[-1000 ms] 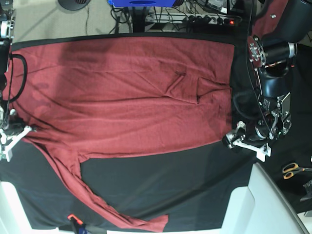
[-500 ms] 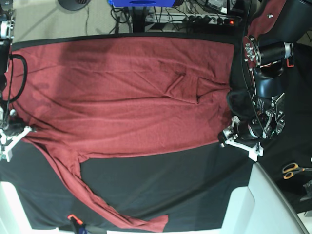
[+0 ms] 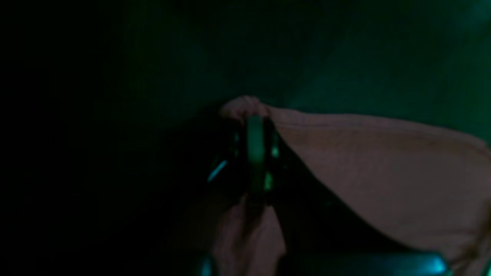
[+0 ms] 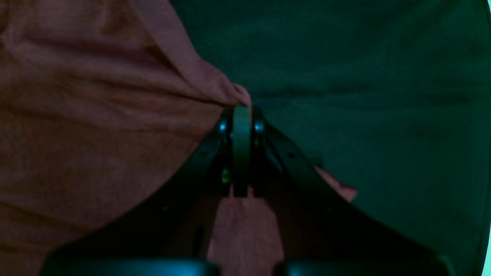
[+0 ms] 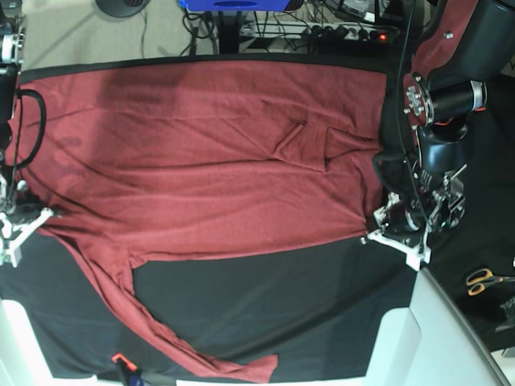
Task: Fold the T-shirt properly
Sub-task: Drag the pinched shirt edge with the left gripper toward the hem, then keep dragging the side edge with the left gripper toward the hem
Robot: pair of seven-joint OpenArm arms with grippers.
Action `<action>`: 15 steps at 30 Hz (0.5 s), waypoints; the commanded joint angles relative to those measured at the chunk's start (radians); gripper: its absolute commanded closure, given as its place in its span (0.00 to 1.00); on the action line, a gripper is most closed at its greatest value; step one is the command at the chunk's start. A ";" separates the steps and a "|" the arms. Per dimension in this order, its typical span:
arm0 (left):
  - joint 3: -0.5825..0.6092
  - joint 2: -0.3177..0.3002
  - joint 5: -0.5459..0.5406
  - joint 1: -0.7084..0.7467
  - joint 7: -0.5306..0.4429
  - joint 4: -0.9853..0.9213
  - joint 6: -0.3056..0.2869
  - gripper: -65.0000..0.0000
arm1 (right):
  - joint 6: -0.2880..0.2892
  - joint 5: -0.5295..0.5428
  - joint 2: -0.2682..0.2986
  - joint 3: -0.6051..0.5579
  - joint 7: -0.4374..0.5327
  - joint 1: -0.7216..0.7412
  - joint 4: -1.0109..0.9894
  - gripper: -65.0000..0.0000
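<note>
The brick-red T-shirt [image 5: 209, 153] lies spread flat on the black table cover [image 5: 282, 297], one long sleeve [image 5: 153, 322] trailing toward the front edge. My left gripper [image 5: 372, 234] sits at the shirt's near right corner. In the left wrist view, that gripper [image 3: 255, 119] is shut with a bunched tip of the shirt [image 3: 245, 105] pinched in it. My right gripper [image 5: 44, 215] is at the shirt's left edge above the sleeve. The right wrist view shows it [image 4: 241, 109] shut on a fold of the shirt [image 4: 230, 92].
Orange-handled scissors [image 5: 483, 280] lie off the cover at the right. White raised edges [image 5: 438, 338] border the front right and front left. A small orange-tipped tool [image 5: 122, 362] lies at the front edge. Cables and a power strip [image 5: 346, 34] lie on the floor behind the table.
My left gripper has slid left onto the shirt's near right corner and shut on it. The right arm and the shirt's lay have not changed.
</note>
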 commanded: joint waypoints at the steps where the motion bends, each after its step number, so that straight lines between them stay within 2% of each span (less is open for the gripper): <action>1: 0.001 -0.005 0.022 -0.015 0.019 0.005 0.016 1.00 | -0.002 0.004 0.022 0.005 0.020 0.028 0.016 1.00; 6: 0.001 -0.005 0.022 -0.046 0.034 0.016 0.016 1.00 | -0.002 0.004 0.022 0.008 0.035 0.028 0.016 1.00; 10: 0.002 -0.002 0.021 -0.031 0.095 0.149 0.016 1.00 | -0.002 0.004 0.020 0.005 0.109 0.028 0.016 1.00; 15: -0.005 0.007 0.021 -0.012 0.177 0.298 0.016 1.00 | -0.002 0.004 0.020 0.009 0.118 0.040 0.016 1.00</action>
